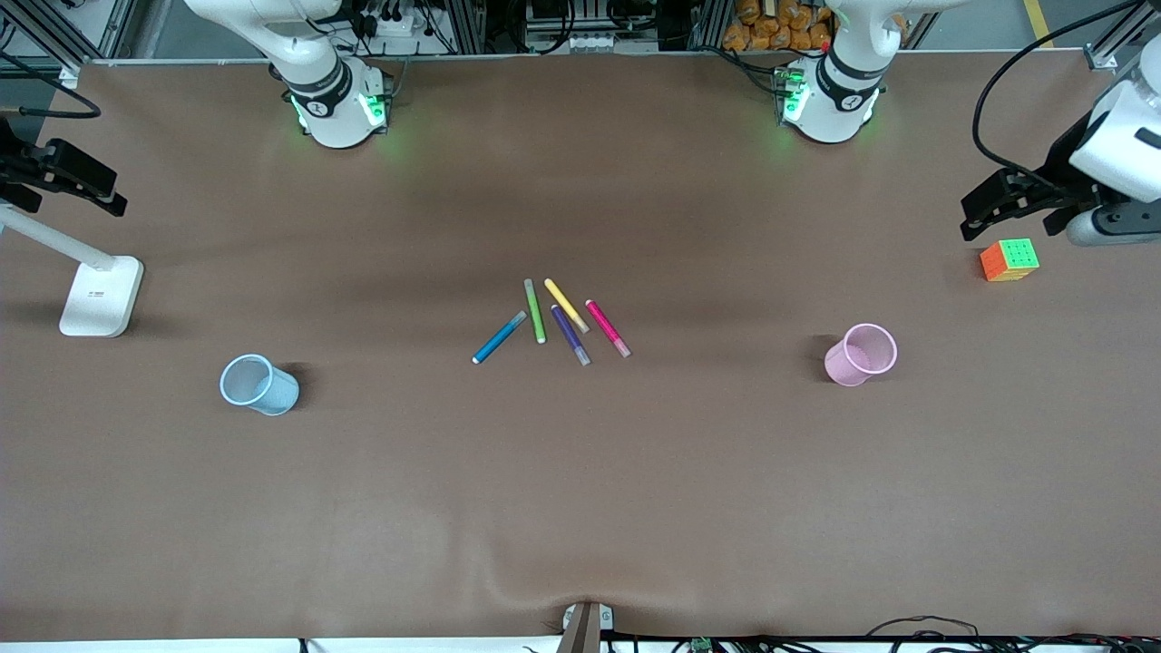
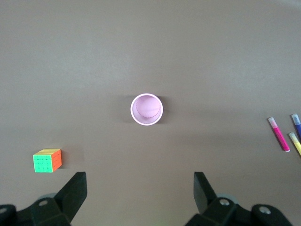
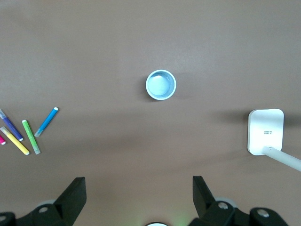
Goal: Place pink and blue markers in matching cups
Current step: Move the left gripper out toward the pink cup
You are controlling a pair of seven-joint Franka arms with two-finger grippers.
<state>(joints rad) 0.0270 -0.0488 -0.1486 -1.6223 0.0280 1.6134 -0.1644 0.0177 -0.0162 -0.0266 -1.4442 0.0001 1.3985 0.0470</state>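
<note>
Blue cup (image 1: 259, 384): nearest the front camera of all we see, upright on the counter (image 1: 580, 508), well apart from the marker cluster toward the right arm's end; nothing shows inside it.
Pink cup (image 1: 861, 354): a little farther from the camera than the blue cup, well apart from the marker cluster toward the left arm's end; also without a marker.
Blue marker (image 1: 499, 337): lying flat at the cluster's edge toward the right arm's end, just beside the green marker (image 1: 535, 311).
Pink marker (image 1: 608, 327): lying flat at the cluster's edge toward the left arm's end, beside the purple marker (image 1: 570, 335) and yellow marker (image 1: 566, 305).
Cube (image 1: 1009, 259): farther from the camera than the cluster, well toward the left arm's end.
Lamp base (image 1: 102, 296): toward the right arm's end, well apart from the cluster.
Left gripper (image 2: 140, 188): we see it fully spread and holding nothing, high over the cube's end of the counter.
Right gripper (image 3: 139, 193): likewise wide apart and unloaded, up at the lamp's end, away from the cluster.
Progress: we judge nothing done; both markers remain to be picked up and dropped into their matching cups.
</note>
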